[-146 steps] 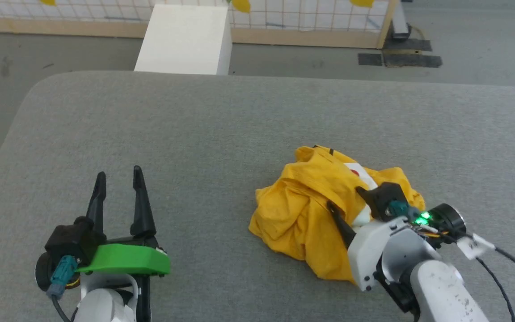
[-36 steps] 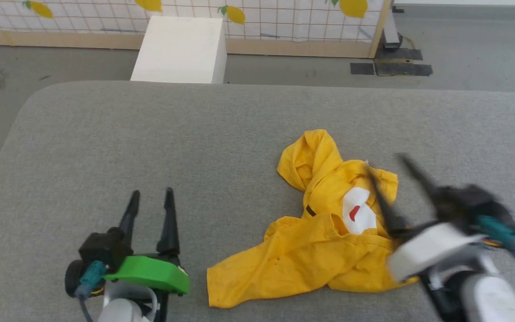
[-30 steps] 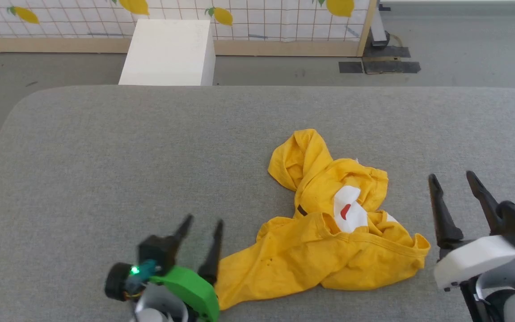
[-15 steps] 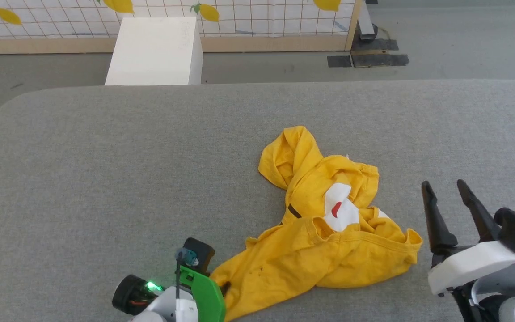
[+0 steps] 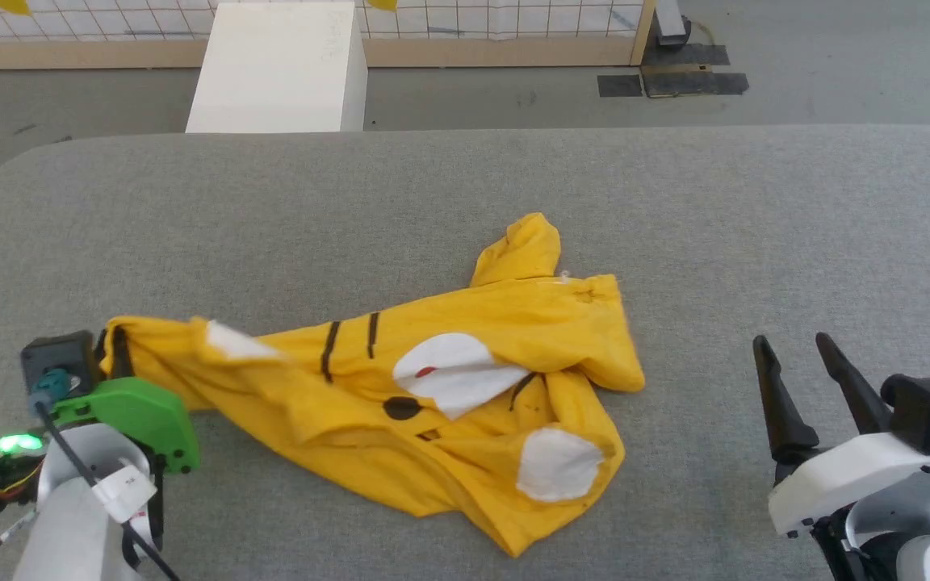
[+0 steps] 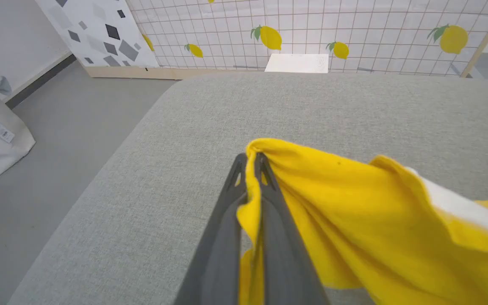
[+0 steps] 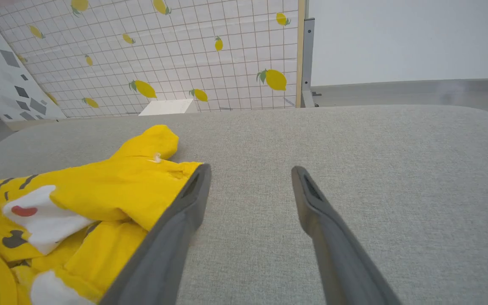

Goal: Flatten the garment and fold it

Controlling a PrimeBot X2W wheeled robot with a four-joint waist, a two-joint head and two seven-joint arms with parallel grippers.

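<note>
left claw: pinching shut on the garment, gripping a bunched edge at its left end, holding that end a little above the worktop
right claw: gaping wide, gripping nothing, hovering well above bare worktop
garment position: lying front-middle on the worktop, cartoon print facing up, wrinkling all over, one corner doubling over toward the near edge
long axis: running left to right, from the left claw toward the right claw
key relation: lying to the left of the right claw, near but apart, with the garment's right-hand end being the closest free end; right arm sitting nearer to it, left arm being taken up with its grip
next move (judging): probably calling for reaching the right claw leftward to that free end, then pulling the ends apart
progress (judging): flattening partly done, folding not yet begun
surroundings: white box standing on the floor beyond the far edge, lemon-print panel rising behind it, both well apart from the garment
in the way: nothing lying between the right claw and the garment; a rumpled sleeve-like lump sticking out on the far side, likely needing smoothing
</note>
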